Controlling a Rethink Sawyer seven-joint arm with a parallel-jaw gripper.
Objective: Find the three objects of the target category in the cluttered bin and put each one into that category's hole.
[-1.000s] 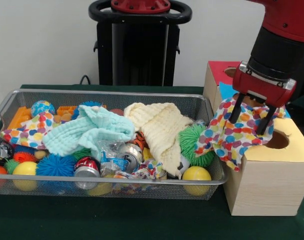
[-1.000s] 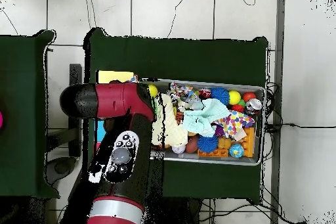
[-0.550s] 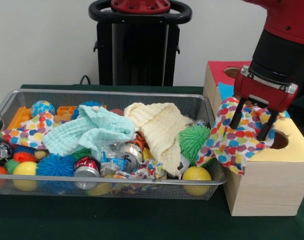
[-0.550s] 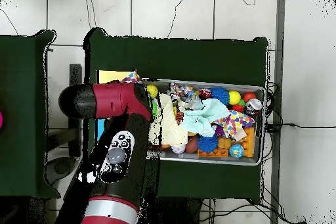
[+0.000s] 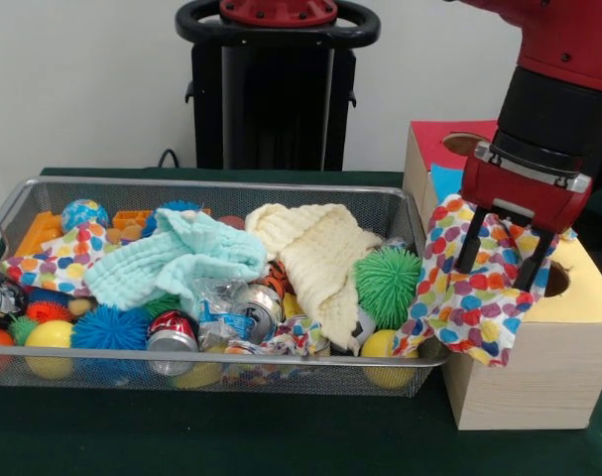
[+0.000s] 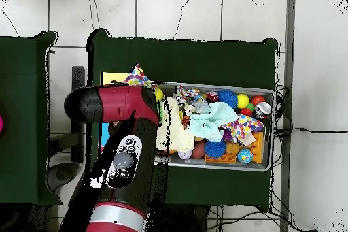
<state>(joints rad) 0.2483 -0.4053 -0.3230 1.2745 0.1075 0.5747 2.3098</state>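
Observation:
A polka-dot cloth (image 5: 474, 297) hangs from my gripper (image 5: 499, 256) at the right, draping over the yellow top and front face of the wooden box (image 5: 539, 382). The gripper is shut on a bunch of the cloth and stands just left of the round hole (image 5: 556, 280) in the yellow top. In the overhead view, only a corner of the cloth (image 6: 138, 77) shows past the arm (image 6: 112, 103), which hides the gripper. A second polka-dot cloth (image 5: 53, 260) lies at the bin's left end. A mint cloth (image 5: 172, 260) and a cream cloth (image 5: 315, 248) lie mid-bin.
The wire bin (image 5: 211, 362) holds crushed cans, spiky balls, yellow balls and orange blocks. A green spiky ball (image 5: 388, 285) sits by its right wall. Behind the yellow section, the box has a red section with its own hole (image 5: 462, 144).
The gripper has carried the polka-dot cloth right and towards the box's front. The cloth now spreads lower down the front face, uncovering the green spiky ball.

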